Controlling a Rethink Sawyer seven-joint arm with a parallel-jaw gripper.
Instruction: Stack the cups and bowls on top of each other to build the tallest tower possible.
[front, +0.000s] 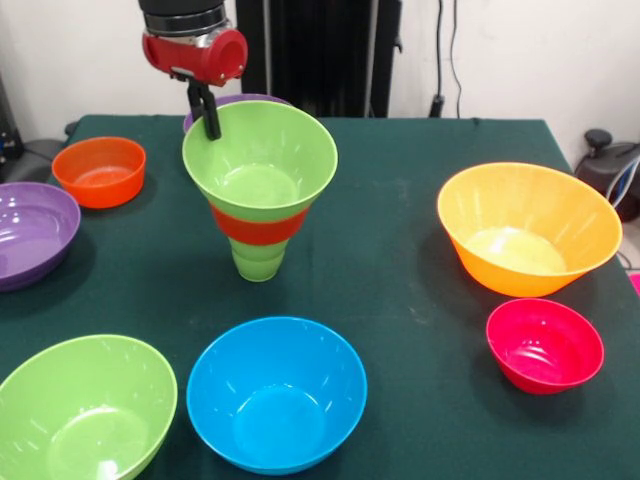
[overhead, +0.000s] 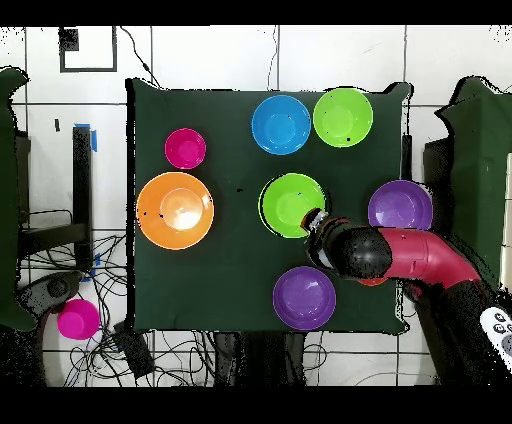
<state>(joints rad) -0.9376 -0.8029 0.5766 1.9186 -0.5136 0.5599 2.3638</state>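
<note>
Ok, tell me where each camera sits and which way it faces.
Front view: sits across the table from the robot, facing it; shows the pincer at the rim of the tower, with the wrist above.
Overhead view: above the table, looking straight down; shows the red arm reaching in from the lower right.
Shared: the tower, blue bowl, large orange bowl.

The tower (front: 259, 195) is seen upright: a lime-green bowl (front: 260, 160) nested over an orange-red bowl (front: 259, 226) on the light-green cup (front: 257, 260). Around the tower are found a blue bowl (front: 276, 393), a second lime-green bowl (front: 85, 408), a large orange bowl (front: 527, 227), a pink-red bowl (front: 544, 345), two purple bowls (front: 35, 232) and a small orange-red bowl (front: 99, 171).
</note>
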